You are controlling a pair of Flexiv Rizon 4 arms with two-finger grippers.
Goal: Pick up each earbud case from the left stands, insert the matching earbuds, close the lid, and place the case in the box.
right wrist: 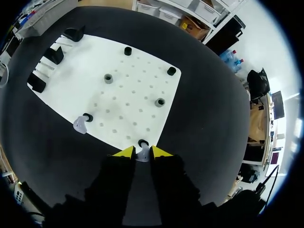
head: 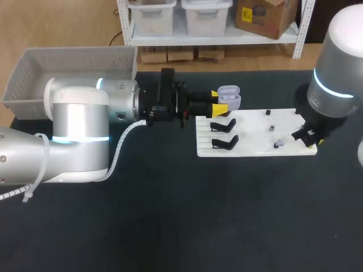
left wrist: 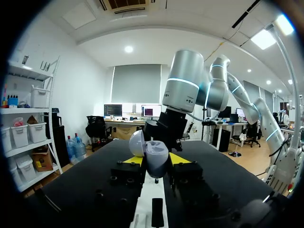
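**Case clamped in the left end effector, right end effector on an earbud**

The lavender earbud case (head: 229, 97) (left wrist: 156, 157) sits in my left end effector (head: 218, 101) (left wrist: 155, 161), just above the rear left corner of the white board (head: 255, 148). In the left wrist view both yellow tips press against its sides, so the grip is closed on the case. The lid (left wrist: 137, 143) is tipped open and the case stands roughly upright.

In front of the case, along the board's left edge, two black stands (head: 224, 124) are bare. The right wrist view shows a third one further along the same edge.

At the board's front right corner my right end effector (head: 310, 137) (right wrist: 142, 152) points down at the surface. Its fingers are set narrow and a pale earbud (right wrist: 142, 155) fills the gap between the yellow tips, touched from both sides. It is right beside a small black peg (right wrist: 142, 142) at the board's edge.

A second earbud (right wrist: 80, 125) (head: 277, 145) lies against another peg (right wrist: 88, 116) near the board's front edge, well apart from the first. Several more pegs dot the board toward its rear edge.

The board lies on the dark tabletop (head: 170, 215), right of the middle. A grey bin (head: 34, 68) stands at the rear left corner of the tabletop, behind my left arm (head: 79, 130).
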